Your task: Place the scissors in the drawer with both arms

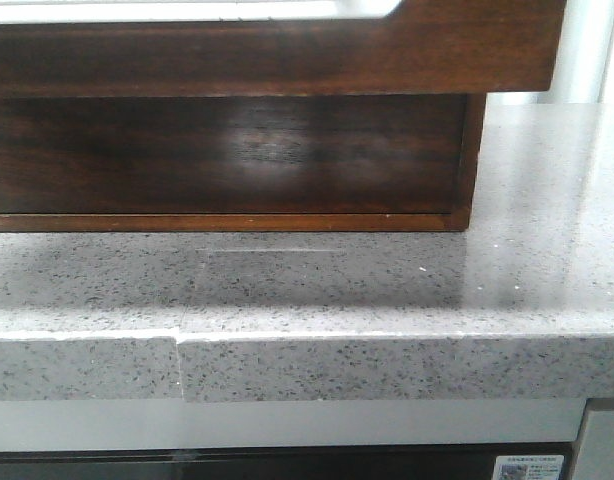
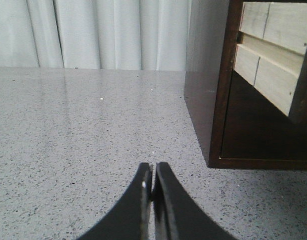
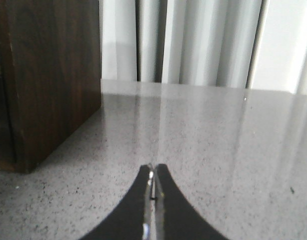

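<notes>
Looking at the front view, pretty much all you get is the dark brown wooden cabinet [image 1: 227,150] sitting on the grey speckled countertop [image 1: 387,290], with the drawer [image 1: 277,55] as the wide glossy plank across the top of it, sticking out over the shadowy open space underneath, with a pale rounded-corner patch along its upper edge. No arms show up in that view at all. Over on the left wrist camera, the left gripper [image 2: 153,185] has its two black fingers pressed together with nothing between them, hovering just over the bare counter near the cabinet's corner, where you can see pale wood panels [image 2: 268,55] inside. The right gripper [image 3: 153,177] is the same deal, fingers closed tight on nothing, low over the counter with the cabinet's dark side off to one edge. White curtains [image 3: 203,40] hang behind everything. Scissors aren't visible in any of the three views.
</notes>
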{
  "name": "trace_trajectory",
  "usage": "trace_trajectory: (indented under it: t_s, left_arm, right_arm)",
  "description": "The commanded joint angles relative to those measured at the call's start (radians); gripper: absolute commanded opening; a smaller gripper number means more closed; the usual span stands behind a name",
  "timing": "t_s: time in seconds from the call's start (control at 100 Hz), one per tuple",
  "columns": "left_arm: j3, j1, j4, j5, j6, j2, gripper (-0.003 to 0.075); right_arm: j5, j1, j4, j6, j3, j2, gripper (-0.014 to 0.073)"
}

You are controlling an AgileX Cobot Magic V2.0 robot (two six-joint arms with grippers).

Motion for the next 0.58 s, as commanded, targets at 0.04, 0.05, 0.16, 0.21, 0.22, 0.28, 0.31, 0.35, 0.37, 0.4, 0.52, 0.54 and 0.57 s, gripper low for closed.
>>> trace_trajectory:
  t_s: [0.04,0.05,0.16,0.21,0.22,0.28,0.31,0.35,0.37,0.4,0.52,0.54,0.57]
  left_arm:
    - [0.037,-0.003,-0.002,-0.082,-0.009,-0.032,-0.002]
    - [0.037,-0.003,-0.002,-0.082,-0.009,-0.032,-0.002]
    - [0.037,-0.003,-0.002,-0.082,-0.009,-0.032,-0.002]
    - [0.037,-0.003,-0.002,-0.082,-0.009,-0.032,-0.002]
    - [0.037,-0.003,-0.002,-0.082,-0.009,-0.032,-0.002]
    - [0.037,-0.003,-0.002,-0.082,-0.009,-0.032,-0.002]
    - [0.037,-0.003,-0.002,-0.082,-0.009,-0.032,-0.002]
    - [0.037,-0.003,-0.002,-0.082,-0.009,-0.032,-0.002]
    - [0.037,-0.003,-0.002,-0.082,-0.009,-0.032,-0.002]
    - [0.037,-0.003,-0.002,-0.082,-0.009,-0.032,-0.002]
    - [0.037,-0.003,-0.002,-0.082,-0.009,-0.032,-0.002]
    - [0.037,-0.003,-0.002,-0.082,-0.009,-0.032,-0.002]
    - [0.037,-0.003,-0.002,-0.082,-0.009,-0.032,-0.002]
  right_arm:
    - [-0.064,-0.001,-0.03,0.013,0.018,-0.022,-0.0069]
    - [-0.066,-0.001,-0.033,0.013,0.018,-0.022,-0.0069]
    - [-0.068,-0.001,-0.035,0.013,0.018,-0.022,-0.0069]
    - [-0.068,-0.001,-0.035,0.013,0.018,-0.022,-0.0069]
    - [-0.068,-0.001,-0.035,0.013,0.018,-0.022,-0.0069]
    - [-0.068,-0.001,-0.035,0.013,0.018,-0.022,-0.0069]
    - [-0.068,-0.001,-0.035,0.013,0.018,-0.022,-0.0069]
    - [-0.068,-0.001,-0.035,0.013,0.018,-0.022,-0.0069]
    - [-0.068,-0.001,-0.035,0.013,0.018,-0.022,-0.0069]
    - [-0.068,-0.001,-0.035,0.013,0.018,-0.022,-0.0069]
    - [-0.068,-0.001,-0.035,0.013,0.018,-0.022,-0.0069]
    - [-0.068,-0.001,-0.035,0.013,0.018,-0.022,-0.0069]
    - [-0.068,-0.001,-0.035,0.013,0.018,-0.022,-0.0069]
